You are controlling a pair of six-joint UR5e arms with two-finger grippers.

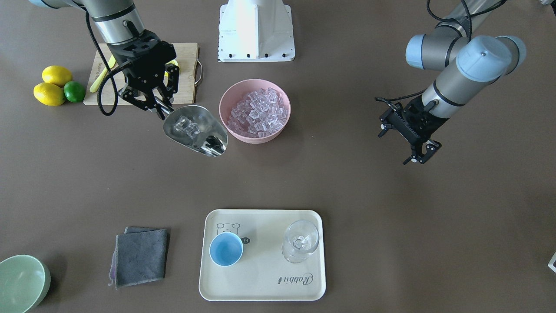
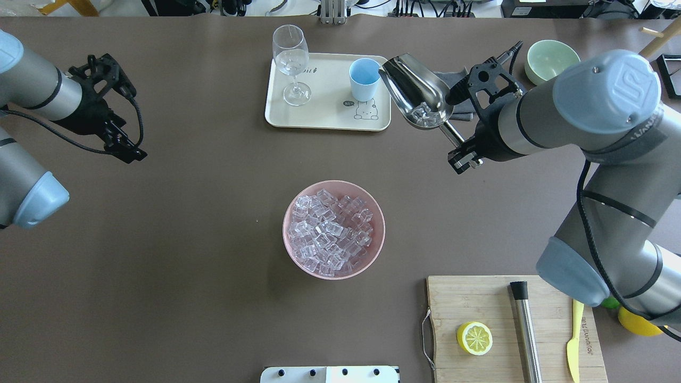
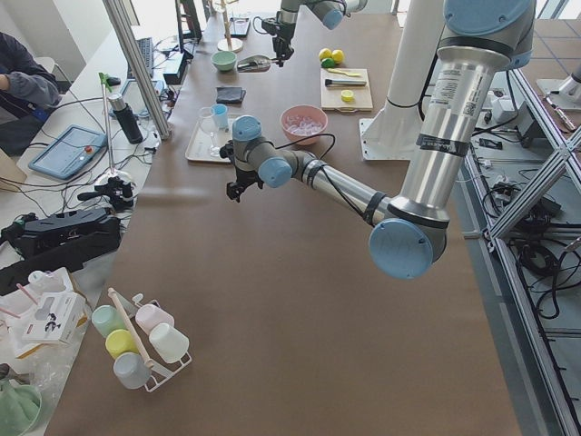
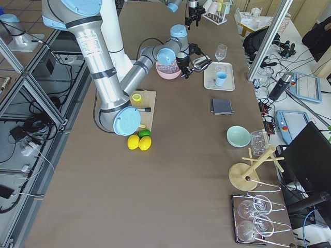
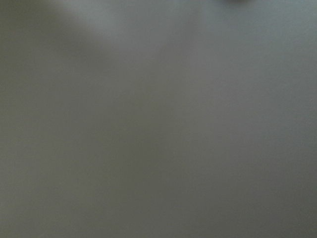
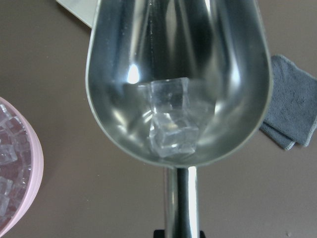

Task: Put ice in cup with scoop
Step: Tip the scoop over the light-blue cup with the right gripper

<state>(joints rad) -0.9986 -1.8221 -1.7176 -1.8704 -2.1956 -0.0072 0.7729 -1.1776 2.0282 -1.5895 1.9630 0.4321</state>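
My right gripper (image 1: 157, 105) (image 2: 462, 150) is shut on the handle of the steel scoop (image 1: 195, 130) (image 2: 416, 89) and holds it in the air beside the pink bowl. A few clear ice cubes (image 6: 170, 123) (image 1: 187, 126) lie at the back of its trough. The pink bowl (image 1: 226, 114) (image 2: 291, 250) is heaped with ice (image 2: 330, 231). The light-blue cup (image 1: 226, 248) (image 2: 364, 78) stands empty on the cream tray (image 1: 260, 282) (image 2: 324, 118). My left gripper (image 1: 406, 139) (image 2: 109, 111) is open and empty, far off to the side. The left wrist view shows only blurred grey.
A clear stemmed glass (image 1: 299, 241) (image 2: 291, 58) shares the tray. A grey cloth (image 1: 141, 256) (image 6: 292, 106) and a pale green bowl (image 1: 21, 282) (image 2: 552, 59) lie beyond it. A cutting board (image 2: 479, 298) bears a lemon half (image 2: 474, 338), a steel cylinder (image 2: 526, 330) and a yellow knife (image 2: 573, 340).
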